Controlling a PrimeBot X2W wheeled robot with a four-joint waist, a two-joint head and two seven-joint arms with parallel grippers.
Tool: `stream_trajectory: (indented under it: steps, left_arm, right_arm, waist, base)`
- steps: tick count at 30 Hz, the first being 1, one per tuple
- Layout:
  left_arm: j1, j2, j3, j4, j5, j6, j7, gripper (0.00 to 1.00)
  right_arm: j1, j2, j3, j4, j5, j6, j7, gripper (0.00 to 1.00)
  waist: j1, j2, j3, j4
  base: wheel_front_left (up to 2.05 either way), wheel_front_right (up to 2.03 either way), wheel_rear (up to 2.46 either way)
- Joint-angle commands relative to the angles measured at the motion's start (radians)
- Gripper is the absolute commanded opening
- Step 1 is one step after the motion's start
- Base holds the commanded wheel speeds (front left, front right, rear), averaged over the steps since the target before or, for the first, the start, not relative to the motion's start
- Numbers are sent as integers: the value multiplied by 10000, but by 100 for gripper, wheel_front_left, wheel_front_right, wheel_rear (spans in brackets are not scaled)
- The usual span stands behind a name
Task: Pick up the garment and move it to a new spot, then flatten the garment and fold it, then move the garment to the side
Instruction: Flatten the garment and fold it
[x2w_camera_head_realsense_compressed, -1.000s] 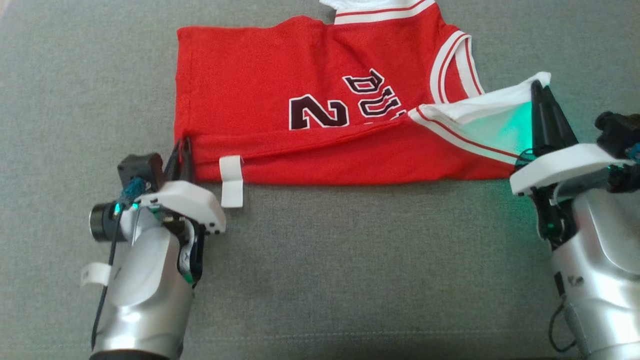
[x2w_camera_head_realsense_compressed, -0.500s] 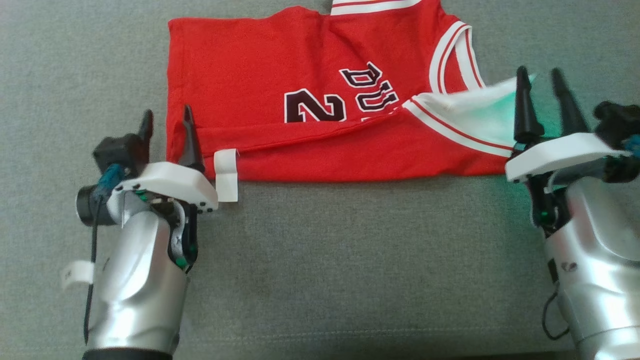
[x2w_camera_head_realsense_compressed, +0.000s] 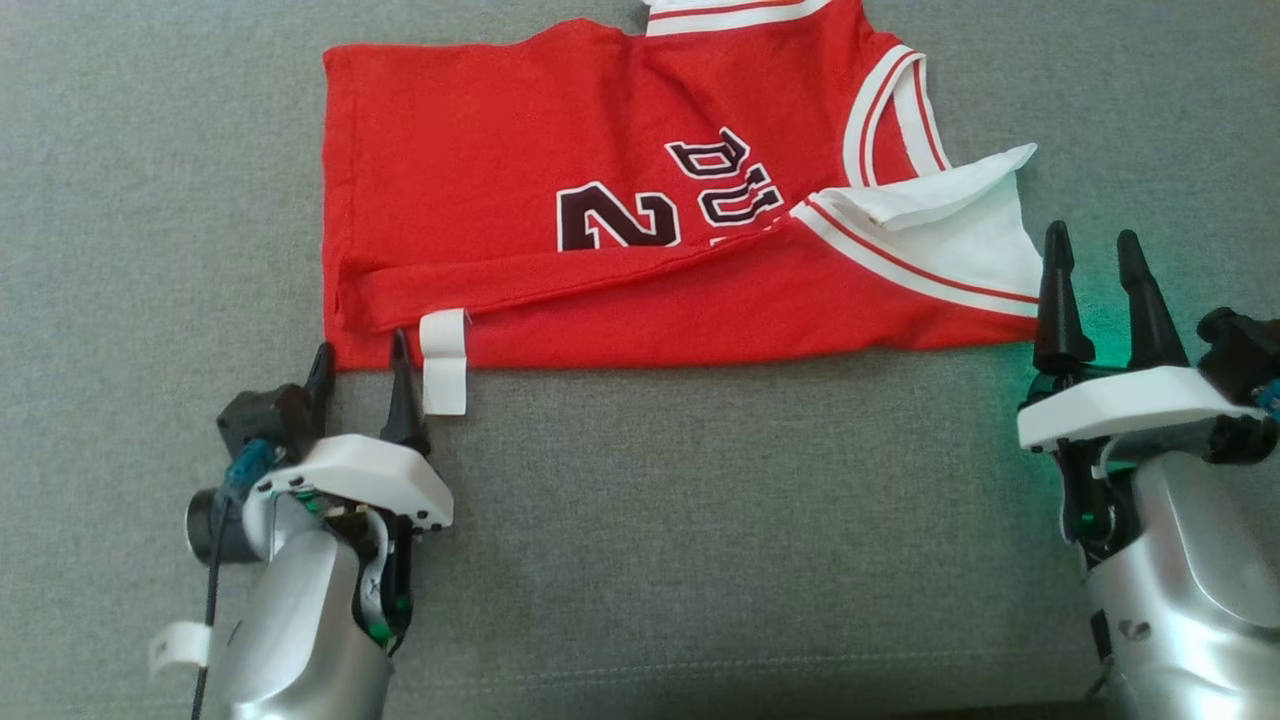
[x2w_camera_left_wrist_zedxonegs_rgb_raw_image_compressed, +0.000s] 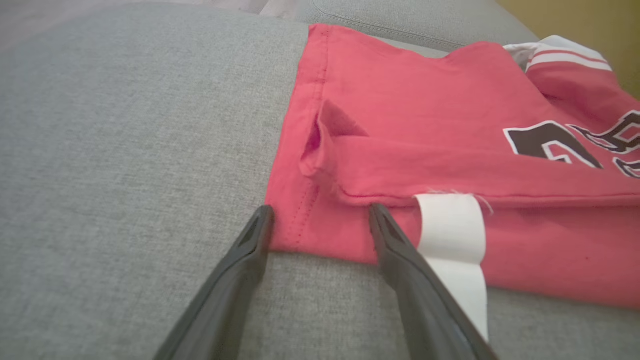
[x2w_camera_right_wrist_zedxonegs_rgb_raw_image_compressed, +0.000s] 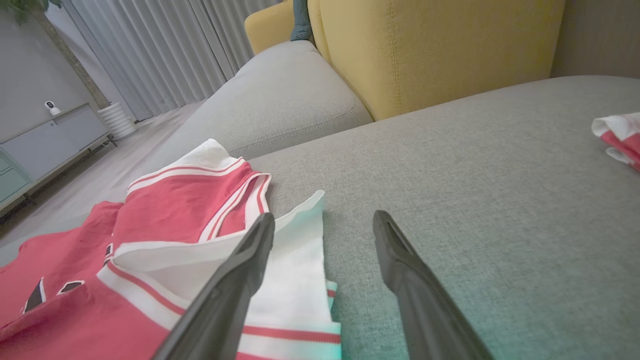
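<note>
Forearms (x2w_camera_head_realsense_compressed: 300, 620): glossy silver shells.
Wrist covers (x2w_camera_head_realsense_compressed: 370, 480): white, rounded (dark screw dots on the left one).
Fingers (x2w_camera_head_realsense_compressed: 1057, 300): long, black, tapering.
Cable (x2w_camera_head_realsense_compressed: 208, 620): black, teal plug, white tag.
Right wrist (x2w_camera_head_realsense_compressed: 1080, 515): green glow.

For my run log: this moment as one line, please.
left tool open | right tool open | red mesh jersey part-folded on grey fabric cushion

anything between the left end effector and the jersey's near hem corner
Nothing visible does: the open left end effector sits right at the garment near its hem corner, with bare grey cushion beside it.
</note>
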Motion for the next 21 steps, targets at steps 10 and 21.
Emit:
stream_trajectory:
  steps: [10, 21]
  left_arm:
    - [-325, 200, 235, 1358, -297, 36, -47, 18]
    - [-675, 200, -276, 2252, -555, -276, -47, 0]
  right_arm:
    - [15, -27, 1079, 493, -789, 63, -108, 100]
    - [-398, 135, 778, 2202, -1908, 63, 240, 83]
  waist:
    - [0, 0, -53, -130]
    - [0, 0, -30, -45]
  base:
    - [0, 0, 0]
    - [0, 0, 0]
